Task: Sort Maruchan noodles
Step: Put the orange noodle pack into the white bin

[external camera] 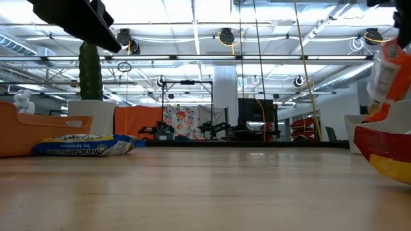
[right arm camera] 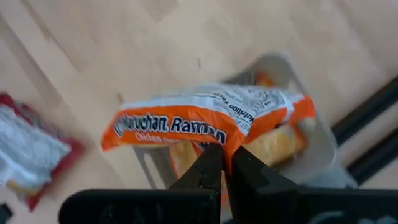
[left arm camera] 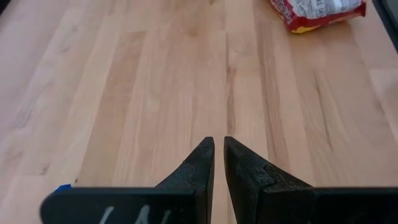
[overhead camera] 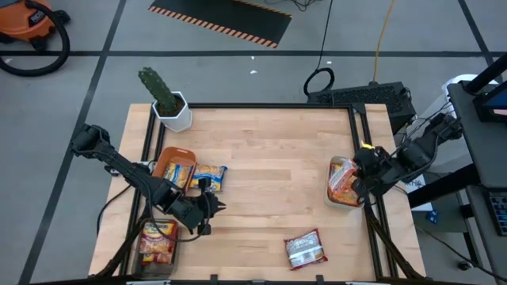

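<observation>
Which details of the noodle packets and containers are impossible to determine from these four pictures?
- Grey tray under the right tool: how many packets lie in it; the held orange packet covers them in the right wrist view.
- Orange bowl: flavour text on its contents; too small in the high view, rim hides them in the low view.
- Red packet: flavour text; cut off by the edge of the left wrist view.

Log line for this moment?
right gripper: shut on orange packet, over grey tray | left gripper: shut, empty | red packet: unsorted
</observation>
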